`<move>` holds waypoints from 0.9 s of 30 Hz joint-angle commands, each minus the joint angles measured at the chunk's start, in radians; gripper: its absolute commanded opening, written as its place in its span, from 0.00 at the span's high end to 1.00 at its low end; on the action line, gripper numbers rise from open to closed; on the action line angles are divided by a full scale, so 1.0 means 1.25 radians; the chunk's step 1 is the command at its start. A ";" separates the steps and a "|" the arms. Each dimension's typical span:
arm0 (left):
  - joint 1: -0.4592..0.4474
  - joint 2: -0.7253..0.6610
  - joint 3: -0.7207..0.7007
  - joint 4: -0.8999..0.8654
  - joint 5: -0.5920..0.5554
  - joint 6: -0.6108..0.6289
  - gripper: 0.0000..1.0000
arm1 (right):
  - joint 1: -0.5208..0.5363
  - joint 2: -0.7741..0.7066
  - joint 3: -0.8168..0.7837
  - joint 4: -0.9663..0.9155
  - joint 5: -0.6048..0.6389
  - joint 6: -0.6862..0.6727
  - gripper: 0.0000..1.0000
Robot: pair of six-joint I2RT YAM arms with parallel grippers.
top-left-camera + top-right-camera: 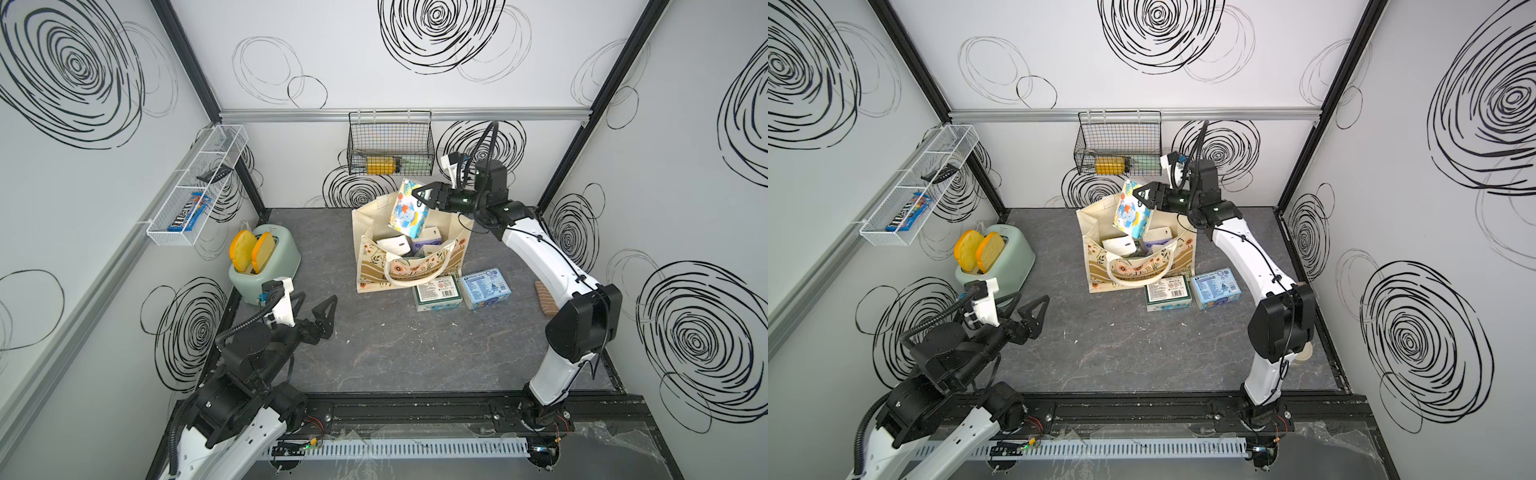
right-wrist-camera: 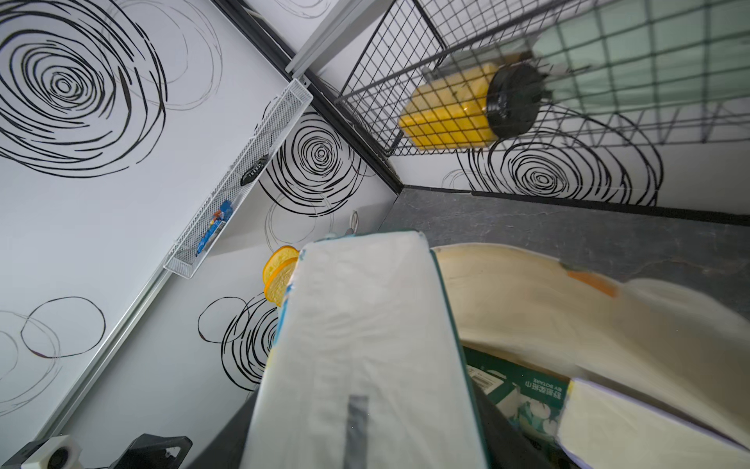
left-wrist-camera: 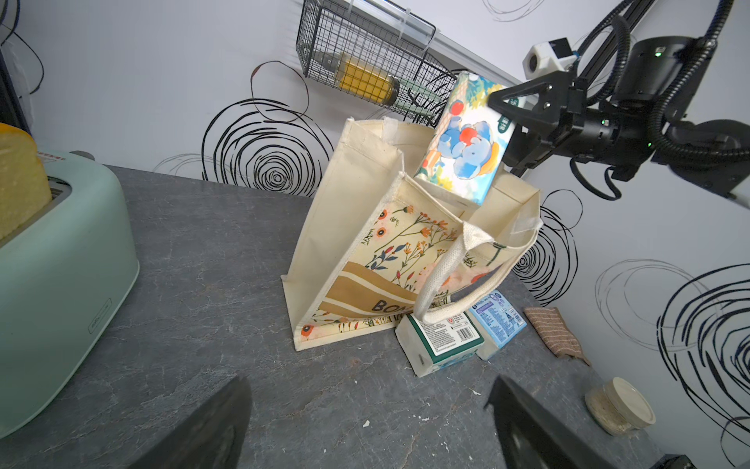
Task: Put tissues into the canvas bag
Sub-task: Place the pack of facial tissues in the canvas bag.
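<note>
On the left wall, at 9 o'clock from the table (image 1: 374, 353), hangs a white mesh shelf (image 1: 195, 183) holding an M&M's packet (image 1: 189, 212). Below it, at 8 o'clock from the canvas bag (image 1: 376, 272), stands a mint-green toaster (image 1: 282, 253) with two toast slices (image 1: 251, 249) poking up. The left hand (image 1: 313, 305) hovers just in front of the toaster, its jaws spread wide and empty, well apart from the bag.

The bag stands upright near mid-table, mouth open. Inside lie a white tissue pack (image 1: 392, 245) and a purple tissue pack (image 1: 430, 241), filling the floor beneath the mouth. A cream handle (image 3: 440, 280) droops over the near wall. On the back wall at 12 o'clock from the bag hangs a black wire basket (image 1: 390, 141) with a yellow jar (image 1: 380, 165) lying in it, close above the bag's far rim.

The right hand (image 1: 424, 197) reaches in from 3 o'clock and clamps the upper part of the elephant-print tissue pack (image 1: 409, 210), which hangs tilted with its lower end at the bag's mouth.

At 5 o'clock from the bag, touching its near wall, the green-white tissue pack (image 1: 438, 293) lies on the table under the drooping handle; the light blue tissue pack (image 1: 486, 286) lies just beside it. Further toward 4 o'clock lie a brown striped cloth (image 1: 544, 297) and a cream-lidded jar (image 3: 621, 406), partly hidden behind the right arm in both top views.
</note>
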 commanded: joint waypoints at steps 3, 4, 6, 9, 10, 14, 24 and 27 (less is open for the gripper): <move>0.005 -0.001 -0.007 0.029 -0.009 0.002 0.04 | 0.074 0.018 0.022 0.020 0.123 -0.006 0.38; 0.005 -0.001 -0.006 0.029 -0.010 0.000 0.04 | 0.086 0.024 0.021 0.027 0.146 -0.008 0.38; 0.004 -0.001 -0.006 0.029 -0.011 0.000 0.04 | 0.108 0.034 0.019 0.039 0.184 -0.012 0.39; 0.003 -0.001 -0.006 0.029 -0.010 0.000 0.04 | 0.145 0.054 0.025 0.040 0.255 -0.042 0.39; 0.003 -0.001 -0.006 0.028 -0.010 0.000 0.04 | 0.157 0.062 0.031 0.039 0.269 -0.051 0.39; 0.001 -0.002 -0.007 0.028 -0.013 0.000 0.04 | 0.178 0.085 0.044 0.030 0.304 -0.075 0.39; -0.001 0.000 -0.006 0.027 -0.014 -0.001 0.04 | 0.190 0.098 0.066 0.016 0.299 -0.167 0.12; -0.001 0.003 -0.006 0.027 -0.014 0.000 0.04 | 0.177 0.070 0.080 0.003 0.285 -0.170 0.13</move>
